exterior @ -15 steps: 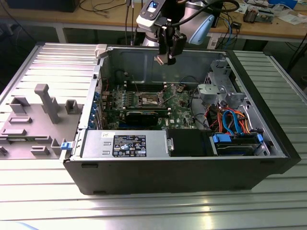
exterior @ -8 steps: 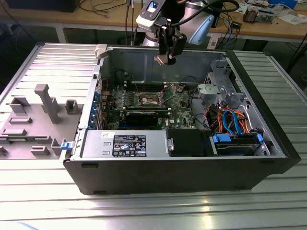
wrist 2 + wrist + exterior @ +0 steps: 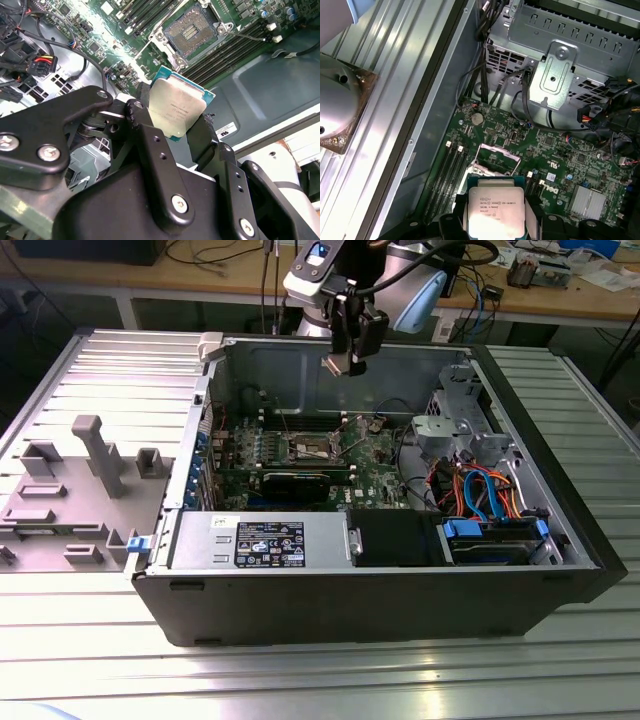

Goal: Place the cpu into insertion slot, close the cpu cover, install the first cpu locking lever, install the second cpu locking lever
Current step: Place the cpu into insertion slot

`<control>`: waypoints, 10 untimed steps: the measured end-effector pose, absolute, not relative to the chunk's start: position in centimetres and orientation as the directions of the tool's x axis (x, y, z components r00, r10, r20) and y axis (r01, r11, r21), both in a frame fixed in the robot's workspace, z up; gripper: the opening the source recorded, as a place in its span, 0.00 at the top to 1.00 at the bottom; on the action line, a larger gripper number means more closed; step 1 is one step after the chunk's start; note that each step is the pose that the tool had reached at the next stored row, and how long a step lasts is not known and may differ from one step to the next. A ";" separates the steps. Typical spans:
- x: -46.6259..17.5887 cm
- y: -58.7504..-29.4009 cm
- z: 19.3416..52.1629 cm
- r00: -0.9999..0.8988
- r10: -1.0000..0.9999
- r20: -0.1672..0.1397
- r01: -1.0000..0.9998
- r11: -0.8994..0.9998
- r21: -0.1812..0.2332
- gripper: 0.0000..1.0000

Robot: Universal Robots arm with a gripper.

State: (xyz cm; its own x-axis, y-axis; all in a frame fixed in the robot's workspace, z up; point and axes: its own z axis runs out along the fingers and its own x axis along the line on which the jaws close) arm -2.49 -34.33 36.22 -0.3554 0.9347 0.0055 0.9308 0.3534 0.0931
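— What has the gripper (image 3: 174, 125) got?
— Its fingers are clamped on the cpu (image 3: 176, 107), one on each of two opposite edges, with the silver top showing in both wrist views.
— And the insertion slot (image 3: 192, 34)?
— Its pin grid is exposed on the green motherboard (image 3: 560, 150). The cpu hangs well above it, over the open computer case (image 3: 400, 590).
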 end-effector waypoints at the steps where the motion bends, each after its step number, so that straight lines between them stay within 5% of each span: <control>1: -2.5 -34.3 36.2 -0.354 0.935 0.005 0.931 0.352 0.093 0.46; 10: -2.5 -34.3 36.2 -0.346 0.938 0.005 0.934 0.344 0.093 0.46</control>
